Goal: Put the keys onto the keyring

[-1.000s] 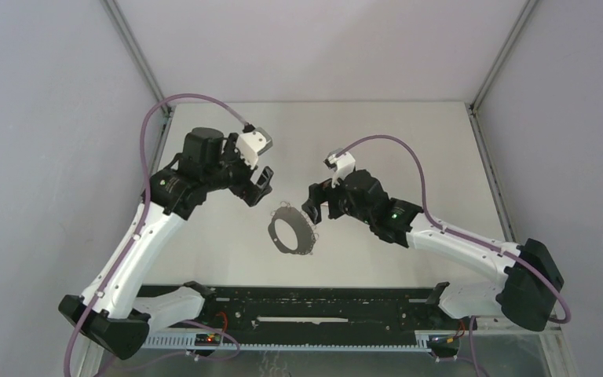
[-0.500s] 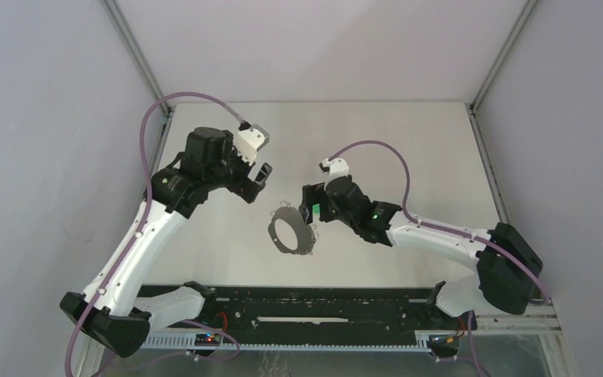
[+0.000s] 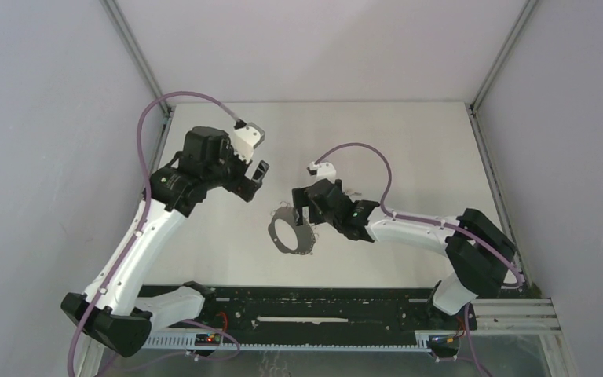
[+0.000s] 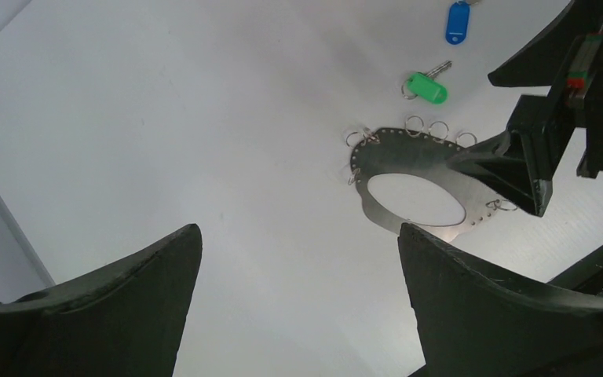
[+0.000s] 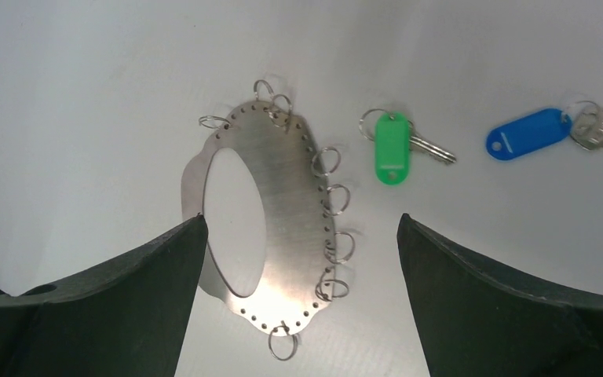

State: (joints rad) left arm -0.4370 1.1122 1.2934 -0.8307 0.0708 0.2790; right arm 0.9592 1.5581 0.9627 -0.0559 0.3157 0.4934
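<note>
The keyring [image 3: 283,245] is a flat grey metal band with small wire loops on its rim, lying mid-table. My right gripper [image 3: 308,212] hovers open over its far right edge, nothing between the fingers. In the right wrist view [image 5: 302,218] the keyring [image 5: 283,188] lies ahead, with the green-headed key [image 5: 392,148] and the blue-headed key [image 5: 528,132] on the table to its right. My left gripper [image 3: 253,182] hangs open and empty, up and left of the ring. Its view [image 4: 298,229] shows the keyring [image 4: 408,153], the green key [image 4: 426,86] and the blue key [image 4: 456,21] far ahead.
Grey walls close in the white table on the left, back and right. A black rail [image 3: 306,302] with the arm bases runs along the near edge. The right arm's white link [image 3: 408,229] stretches low across the table's right half.
My right arm has lowered its open gripper over the keyring's right edge. The left gripper opened a little wider and eased back to the left.
</note>
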